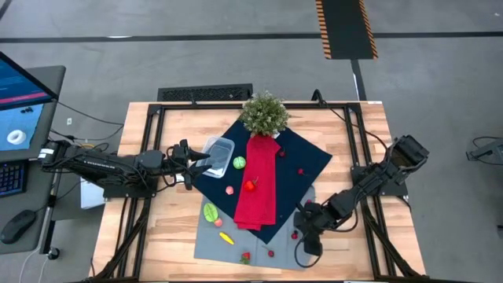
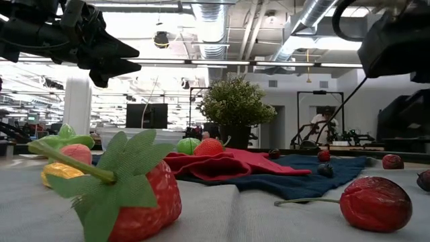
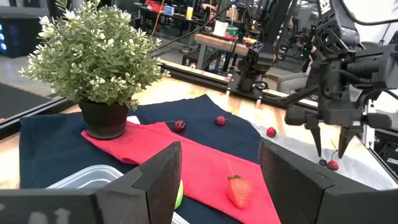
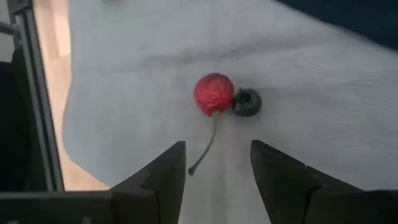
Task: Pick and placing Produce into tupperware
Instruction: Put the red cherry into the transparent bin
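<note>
Right gripper [image 4: 213,167] hovered unclenched over one red cherry [image 4: 213,93] touching one dark berry [image 4: 247,102]; left gripper [image 3: 219,167] unclenched beside one clear tupperware [image 1: 219,155], contents indiscernible.

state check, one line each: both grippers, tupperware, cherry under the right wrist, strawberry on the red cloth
left gripper: open, empty, hovering by the tupperware
right gripper: open, empty, above the cherry
tupperware: upright, no lid, looks empty
cherry: lying on the grey cloth, stem toward the gripper, touching a small dark berry
strawberry: lying on its side on the red cloth
</note>
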